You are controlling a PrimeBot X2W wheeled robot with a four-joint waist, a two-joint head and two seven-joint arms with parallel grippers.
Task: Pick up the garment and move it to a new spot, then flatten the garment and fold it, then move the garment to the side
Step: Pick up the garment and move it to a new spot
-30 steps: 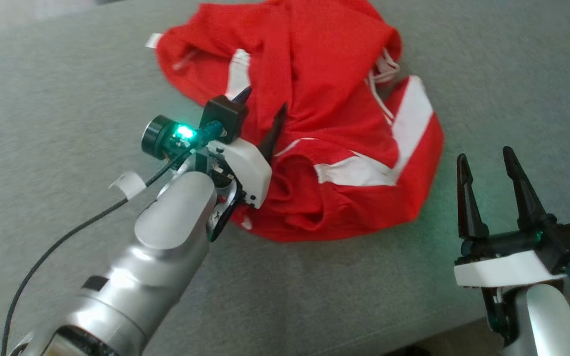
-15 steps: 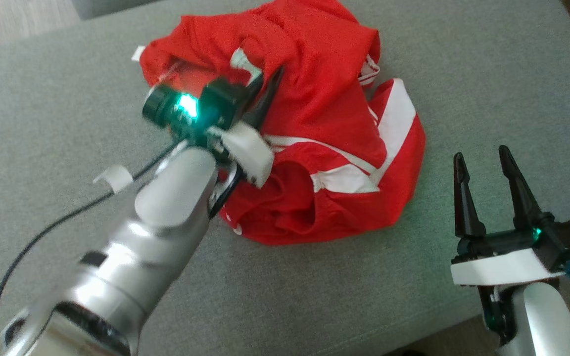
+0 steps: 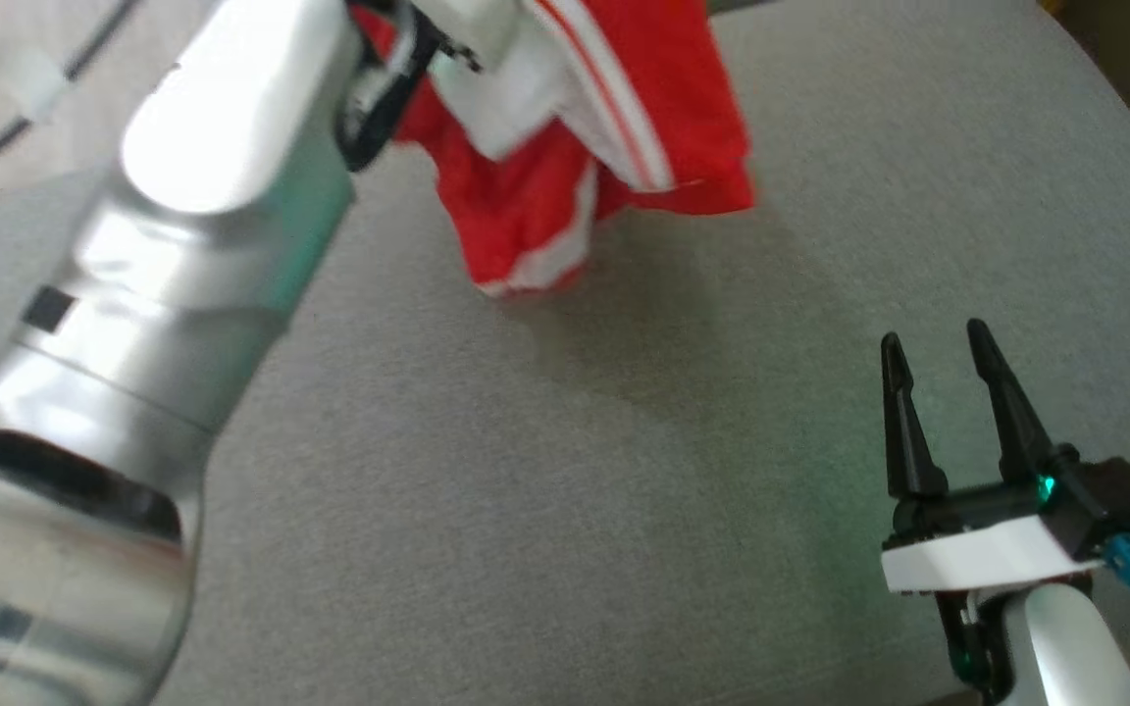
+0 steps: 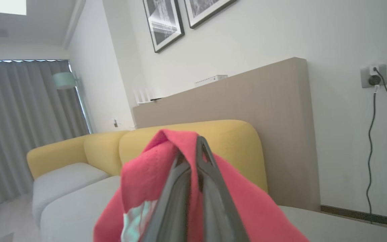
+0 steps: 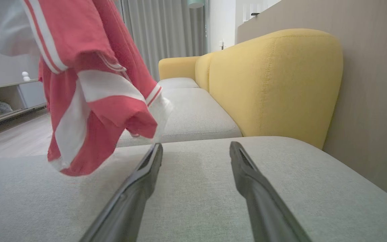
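The red garment (image 3: 693, 118) with white stripes hangs bunched in the air above the grey cushion (image 3: 565, 471).

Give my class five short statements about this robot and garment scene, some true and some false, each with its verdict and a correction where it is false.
1. The left gripper is shut on the garment. True.
2. The garment lies spread flat on the grey cushion. False: it hangs bunched from the left gripper over the grey cushion.
3. The right gripper is open and holds nothing. True.
4. The garment is plain red all over. False: it is red with white stripes.
5. The backrest beyond the grey cushion is blue. False: it is yellow.
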